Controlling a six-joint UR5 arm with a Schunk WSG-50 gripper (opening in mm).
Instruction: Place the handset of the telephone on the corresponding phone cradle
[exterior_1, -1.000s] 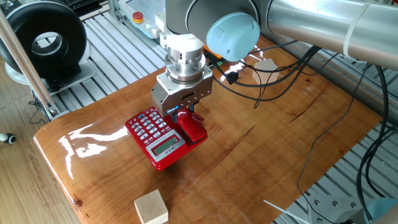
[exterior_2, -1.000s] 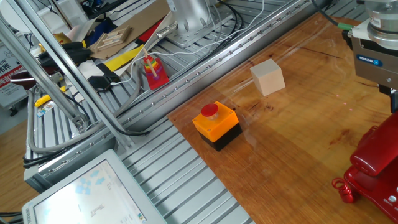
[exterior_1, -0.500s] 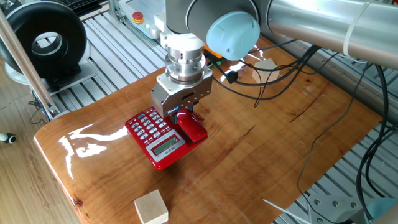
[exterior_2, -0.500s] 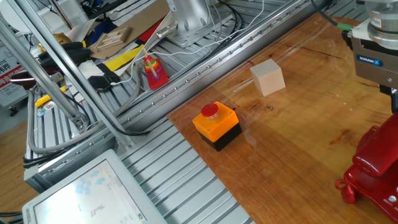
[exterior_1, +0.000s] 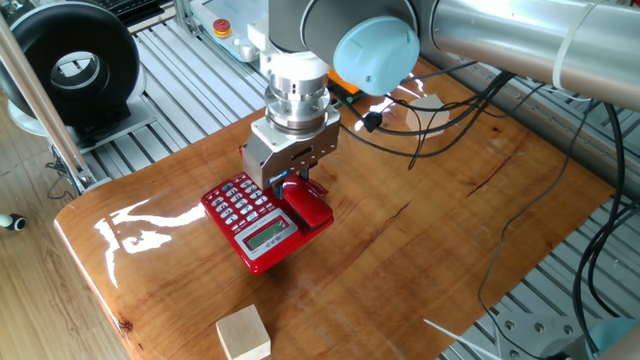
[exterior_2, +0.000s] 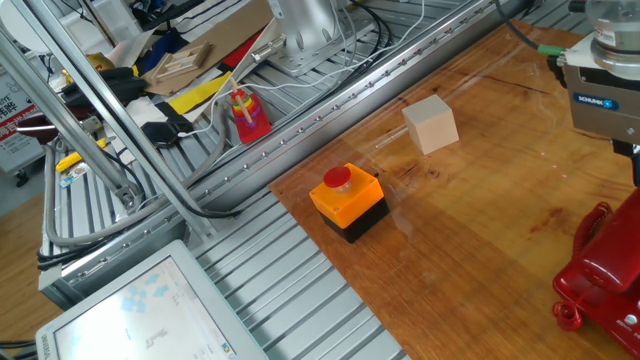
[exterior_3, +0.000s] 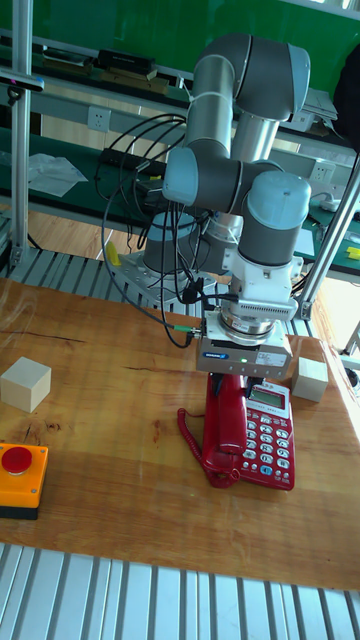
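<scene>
The red telephone (exterior_1: 248, 215) stands near the table's left front, its white and blue keypad (exterior_3: 268, 432) facing up. The glossy red handset (exterior_1: 310, 208) lies along the keyless side of the base, covering the phone cradle, so I cannot tell whether it is seated. In the other fixed view the handset (exterior_2: 603, 262) shows at the right edge, with its coiled cord (exterior_2: 568, 315) curling below. My gripper (exterior_1: 291, 184) stands straight above the handset's far end, fingers down on either side of it and shut on it. From the tall fixed view the gripper (exterior_3: 238, 378) hides that end of the handset (exterior_3: 226, 425).
An orange box with a red button (exterior_2: 348, 200) sits by the table edge. One wooden cube (exterior_2: 430, 124) lies beyond it and another cube (exterior_1: 243, 333) near the front edge. Black cables (exterior_1: 450, 120) hang from the arm over the table's far side.
The handset and its coiled cord have shifted slightly, toward the right edge of the other fixed view. The gripper has shifted a little with them and stays shut.
</scene>
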